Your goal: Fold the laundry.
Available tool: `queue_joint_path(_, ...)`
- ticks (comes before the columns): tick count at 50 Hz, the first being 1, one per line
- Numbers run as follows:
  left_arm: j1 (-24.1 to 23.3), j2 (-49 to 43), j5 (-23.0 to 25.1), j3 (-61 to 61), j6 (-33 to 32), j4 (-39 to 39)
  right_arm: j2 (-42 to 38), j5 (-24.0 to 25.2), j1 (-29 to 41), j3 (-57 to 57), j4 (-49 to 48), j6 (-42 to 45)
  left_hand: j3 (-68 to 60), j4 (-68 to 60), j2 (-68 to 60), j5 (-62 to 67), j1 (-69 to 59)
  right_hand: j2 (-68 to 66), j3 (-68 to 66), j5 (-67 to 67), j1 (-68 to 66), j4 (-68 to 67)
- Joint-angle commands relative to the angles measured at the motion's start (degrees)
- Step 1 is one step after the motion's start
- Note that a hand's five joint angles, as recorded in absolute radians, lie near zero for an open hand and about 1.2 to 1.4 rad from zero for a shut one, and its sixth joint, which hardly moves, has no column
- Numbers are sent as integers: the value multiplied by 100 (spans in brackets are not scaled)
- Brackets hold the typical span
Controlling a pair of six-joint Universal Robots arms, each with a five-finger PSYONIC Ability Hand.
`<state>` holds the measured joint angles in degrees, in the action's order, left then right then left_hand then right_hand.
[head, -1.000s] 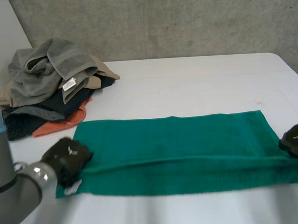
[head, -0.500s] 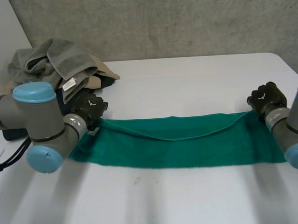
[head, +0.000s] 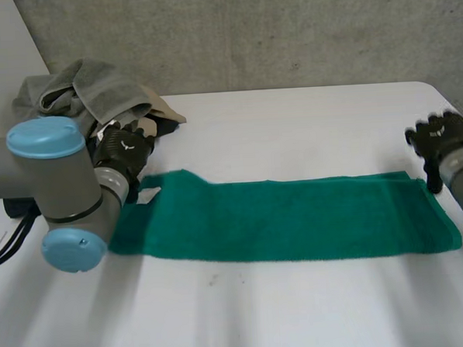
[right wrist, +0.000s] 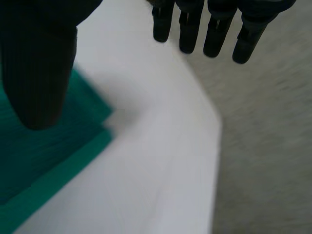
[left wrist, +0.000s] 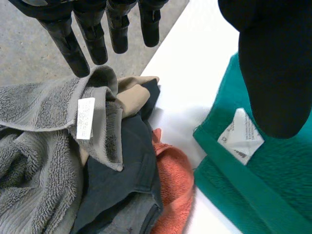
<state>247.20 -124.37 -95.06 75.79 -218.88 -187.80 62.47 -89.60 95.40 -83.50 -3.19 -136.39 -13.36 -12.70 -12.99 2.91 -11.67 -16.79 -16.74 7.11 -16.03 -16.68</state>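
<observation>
A green towel (head: 284,219) lies folded lengthwise into a long strip across the middle of the white table (head: 306,123). My left hand (head: 124,147) hovers open just above the strip's far left corner, holding nothing. In the left wrist view its fingers (left wrist: 85,36) are straight, and the thumb (left wrist: 273,58) hangs over the towel's corner (left wrist: 253,190) with its white label (left wrist: 240,138). My right hand (head: 439,138) is open above the far right corner. In the right wrist view its fingers (right wrist: 209,29) are spread and the towel's corner (right wrist: 53,146) lies under the thumb (right wrist: 39,63).
A pile of laundry (head: 81,127) sits at the table's back left: grey towels (left wrist: 39,146), a tan piece, dark garments (left wrist: 126,180) and an orange cloth (left wrist: 173,190). It lies close beside my left hand. The table's right edge (right wrist: 214,161) runs near my right hand.
Both hands carried the towel's near edge over to the far edge, folding it in half lengthwise. Both then opened, let go of the corners and lifted slightly away.
</observation>
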Motion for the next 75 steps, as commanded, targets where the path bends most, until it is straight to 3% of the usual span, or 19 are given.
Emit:
queue_joint_path(1, 56, 605, 355, 585, 643, 6, 695, 785, -618, -1185, 855, -46, 112, 47, 75, -68, -56, -893, -898, 861, -969, -904)
queue_joint_path(6, 83, 826, 769, 779, 1189, 6, 740, 1269, -988, -1896, 321, -37, 79, 13, 42, -34, -90, -1363, -1368, 1331, -1440, -1374)
queue_joint_path(14, 135, 870, 892, 867, 1409, -11, 652, 1357, -1181, -2170, -525, -28, 79, 13, 42, -34, -90, -2255, -2260, 2223, -2331, -2266)
queue_joint_path(15, 135, 870, 892, 876, 1409, -11, 608, 1358, -1199, -2170, -542, -11, 79, 13, 42, -34, -90, -2722, -2727, 2691, -2799, -2733)
queue_joint_path(16, 127, 862, 892, 876, 1418, -11, 486, 1358, -1225, -2153, -577, 24, 79, 13, 42, -34, -90, -4342, -4347, 4311, -4419, -4353)
queue_joint_path(18, 127, 870, 892, 894, 1418, -11, 363, 1253, -1234, -2100, -612, 68, 79, 13, 42, -34, -90, -6313, -6318, 6281, -6389, -6324)
queue_joint_path(24, 144, 1045, 892, 1034, 1418, -2, 449, 646, -1840, -1951, -1069, 217, 96, 30, 59, -51, -73, -6321, -6326, 6289, -6397, -6332)
queue_joint_path(33, 170, 1441, 901, 1166, 1427, -2, 801, 540, -2158, -1801, -1210, 1500, 163, 97, 126, -118, -6, -6321, -6326, 6289, -6397, -6332)
queue_joint_path(37, 276, 1564, 901, 1289, 1427, -11, 1038, 602, -1430, -1687, -1228, 1422, 163, 97, 126, -118, -6, -6321, -6326, 6289, -6397, -6332)
queue_joint_path(42, 302, 1644, 901, 1386, 1427, -11, 1135, 663, 465, -1389, -1613, 1273, 163, 97, 126, -118, -6, -6321, -6326, 6289, -6397, -6332)
queue_joint_path(44, 302, 1679, 901, 1439, 1427, -11, 1135, 698, 847, -1344, -1755, 1255, 180, 114, 143, -135, 11, -6321, -6326, 6289, -6397, -6332)
queue_joint_path(48, 302, 1810, 901, 1597, 1427, -20, 873, 944, 1971, -1204, -2159, 1299, 197, 131, 160, -152, 28, -6321, -6326, 6289, -6397, -6332)
queue_joint_path(53, 302, 1837, 901, 1729, 1427, -20, -66, 1252, 3500, -660, -2441, 1378, 213, 147, 176, -169, 45, -6321, -6326, 6289, -6397, -6332)
queue_joint_path(60, 294, 1828, 901, 1843, 1427, -37, -1113, 1278, 4320, -123, -2371, 1404, 213, 147, 176, -169, 45, -6321, -6326, 6289, -6397, -6332)
queue_joint_path(66, 276, 1828, 901, 1852, 1436, -55, -1159, 1296, 4365, -166, -2388, 1290, 213, 147, 176, -169, 45, -6321, -6326, 6289, -6397, -6332)
queue_joint_path(69, 250, 1828, 901, 1791, 1436, -108, -992, 1182, 4294, -263, -2397, 1097, 213, 147, 176, -169, 45, -1851, -1856, 1819, -1927, -1862)
queue_joint_path(71, 232, 1828, 892, 1755, 1436, -152, -669, 1042, 4276, -446, -2388, 652, 213, 147, 176, -169, 45, 224, 219, -256, 148, 213)
queue_joint_path(75, 153, 1828, 892, 1659, 1445, -275, 209, 569, 3770, -780, -2284, -367, 180, 114, 143, -135, 11, 679, 674, -711, 603, 668)
